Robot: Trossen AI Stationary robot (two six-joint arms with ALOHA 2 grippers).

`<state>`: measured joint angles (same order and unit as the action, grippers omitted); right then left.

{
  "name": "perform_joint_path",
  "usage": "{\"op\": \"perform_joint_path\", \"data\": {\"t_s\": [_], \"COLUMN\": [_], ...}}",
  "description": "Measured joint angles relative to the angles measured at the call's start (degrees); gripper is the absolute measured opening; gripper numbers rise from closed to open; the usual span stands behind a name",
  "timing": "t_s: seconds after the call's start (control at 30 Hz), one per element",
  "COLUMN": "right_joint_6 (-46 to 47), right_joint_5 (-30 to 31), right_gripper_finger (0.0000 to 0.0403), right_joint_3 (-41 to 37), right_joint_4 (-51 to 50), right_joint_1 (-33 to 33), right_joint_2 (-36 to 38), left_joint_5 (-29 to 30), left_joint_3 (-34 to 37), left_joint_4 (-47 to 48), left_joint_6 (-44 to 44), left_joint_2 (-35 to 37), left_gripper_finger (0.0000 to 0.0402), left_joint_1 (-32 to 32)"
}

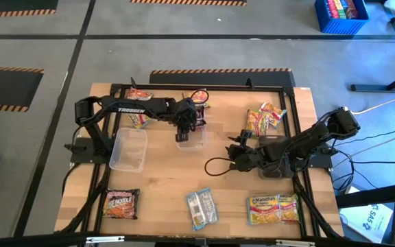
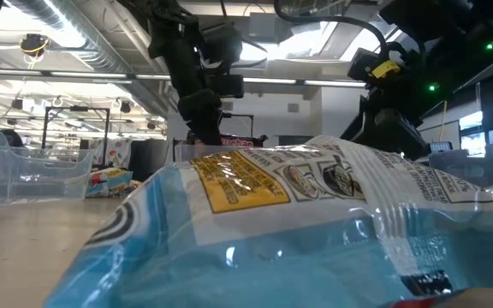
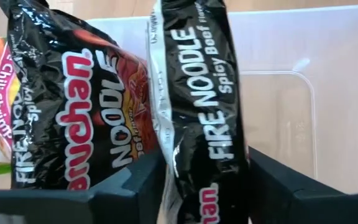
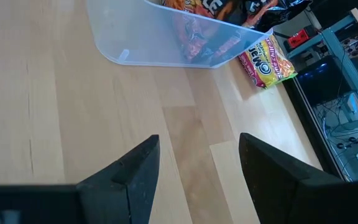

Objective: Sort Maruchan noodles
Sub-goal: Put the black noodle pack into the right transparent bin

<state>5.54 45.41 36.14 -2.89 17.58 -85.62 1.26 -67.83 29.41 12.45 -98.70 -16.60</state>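
My left gripper [image 1: 184, 127] hangs over the small clear bin [image 1: 192, 141] at the table's far middle, opening around a dark maroon Fire Noodle packet [image 3: 197, 118]. A second dark packet [image 3: 79, 106] stands beside it against the bin's wall [image 3: 303, 81]. My right gripper [image 1: 232, 152] is open and low over bare wood right of the middle, pointing toward the table's left; its wrist view shows that bin [image 4: 142, 43] ahead with dark packets inside. Other packets lie flat on the table: maroon [image 1: 121, 203], light blue [image 1: 201, 208], yellow-pink [image 1: 273, 209]. My left gripper has the dark packet between its two fingers [image 3: 135, 186], across its flat faces near one end [image 3: 197, 180]. The fingers come from above, pointing down into the bin. The packet stands on edge between them; whether its far end rests on the bin floor I cannot tell.
A larger clear bin [image 1: 129, 149] sits empty on the left. Yellow packets [image 1: 265, 118] lie near the far right corner, and more packets [image 1: 139, 103] near the far left. The light blue packet [image 2: 298, 231] fills the low view. Bare wood lies around the table's middle.
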Motion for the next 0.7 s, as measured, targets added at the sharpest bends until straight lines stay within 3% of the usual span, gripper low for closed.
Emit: {"op": "perform_joint_path", "data": {"t_s": [0.2,0.4,0.57,0.7], "right_joint_6": [0.04,0.07,0.09,0.09], "right_joint_5": [-0.02,-0.02,-0.02,-0.02], "right_gripper_finger": [0.0202,0.0202,0.0202,0.0202], "right_joint_3": [0.0,0.0,0.0,0.0], "right_joint_4": [0.05,0.13,0.24,0.29], "right_joint_1": [0.0,0.0,0.0,0.0], "right_joint_2": [0.0,0.0,0.0,0.0], "left_joint_5": [6.8,8.02,17.95,18.52], "left_joint_3": [-2.18,-5.44,-5.46,-5.46], "left_joint_4": [3.24,4.59,5.0,4.44], "left_joint_6": [-1.34,-1.36,-2.78,-2.95], "left_joint_2": [0.35,0.39,0.39,0.39], "left_gripper_finger": [0.0224,0.0226,0.0226,0.0226], "left_joint_1": [0.26,0.13,0.12,0.15]}}
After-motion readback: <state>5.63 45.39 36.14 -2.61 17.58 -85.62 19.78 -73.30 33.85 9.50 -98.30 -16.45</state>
